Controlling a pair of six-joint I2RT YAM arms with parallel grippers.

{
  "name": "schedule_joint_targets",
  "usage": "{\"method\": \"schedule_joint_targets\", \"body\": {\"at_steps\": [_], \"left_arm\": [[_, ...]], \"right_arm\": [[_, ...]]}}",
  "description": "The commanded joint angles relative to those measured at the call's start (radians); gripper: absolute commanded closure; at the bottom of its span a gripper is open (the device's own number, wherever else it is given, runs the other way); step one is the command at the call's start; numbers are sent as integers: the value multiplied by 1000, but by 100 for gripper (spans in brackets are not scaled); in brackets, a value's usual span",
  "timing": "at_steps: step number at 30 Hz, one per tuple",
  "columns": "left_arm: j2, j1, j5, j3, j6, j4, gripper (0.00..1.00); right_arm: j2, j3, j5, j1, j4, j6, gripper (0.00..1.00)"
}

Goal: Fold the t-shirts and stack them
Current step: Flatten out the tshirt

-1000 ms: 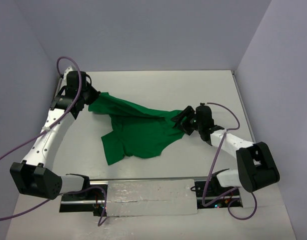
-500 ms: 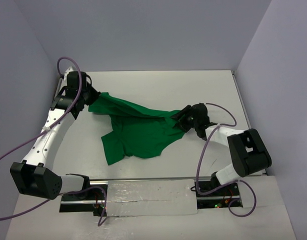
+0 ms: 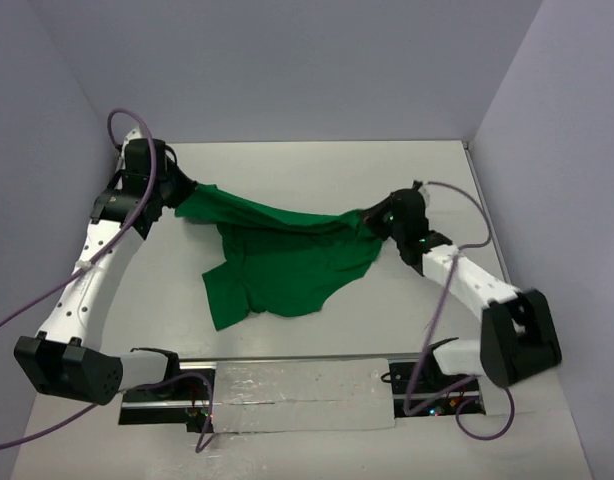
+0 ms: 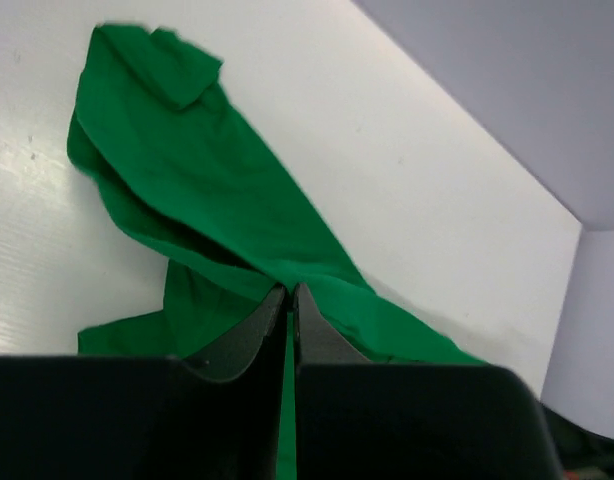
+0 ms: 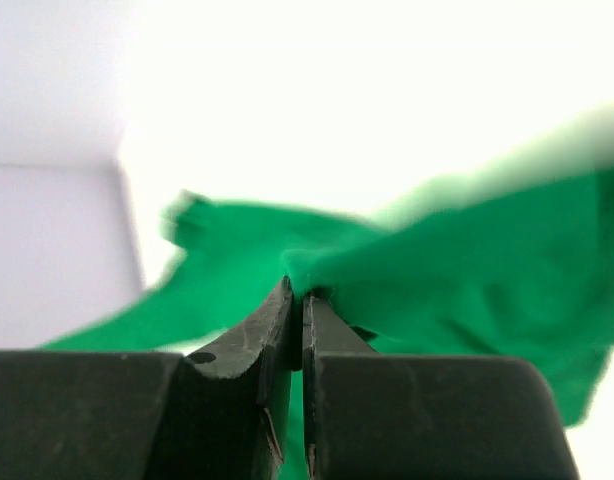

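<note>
One bright-green t-shirt (image 3: 287, 265) hangs stretched between my two grippers, its upper edge taut and its lower part crumpled on the white table (image 3: 317, 170). At the shirt's left end my left gripper (image 3: 179, 198) is shut on the cloth; in the left wrist view the t-shirt (image 4: 207, 200) runs away from the closed left gripper (image 4: 290, 290). My right gripper (image 3: 377, 222) is shut on the shirt's right edge. In the right wrist view a fold of the t-shirt (image 5: 467, 260) bunches over the tips of the right gripper (image 5: 298, 290).
Grey walls enclose the table on the left, back and right. The arm bases and a metal rail (image 3: 297, 385) run along the near edge. Purple cables (image 3: 442, 300) loop beside both arms.
My right gripper has shut on the shirt's right edge and pulled it up and to the right. My left arm has lifted slightly, and the cloth between the grippers is tauter.
</note>
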Motion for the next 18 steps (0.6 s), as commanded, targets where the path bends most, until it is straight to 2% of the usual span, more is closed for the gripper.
{"method": "schedule_joint_targets", "body": {"at_steps": [1, 6, 15, 18], "left_arm": [[-90, 8, 24, 228, 79, 13, 90], [-151, 8, 71, 471, 124, -38, 90], [-250, 8, 168, 670, 117, -50, 90], [-271, 8, 179, 693, 102, -46, 90]], "right_arm": [[-290, 246, 187, 3, -129, -214, 91], [-467, 510, 261, 1, -225, -384, 91], [-523, 923, 180, 3, -305, -523, 91], [-543, 994, 157, 2, -339, -549, 91]]}}
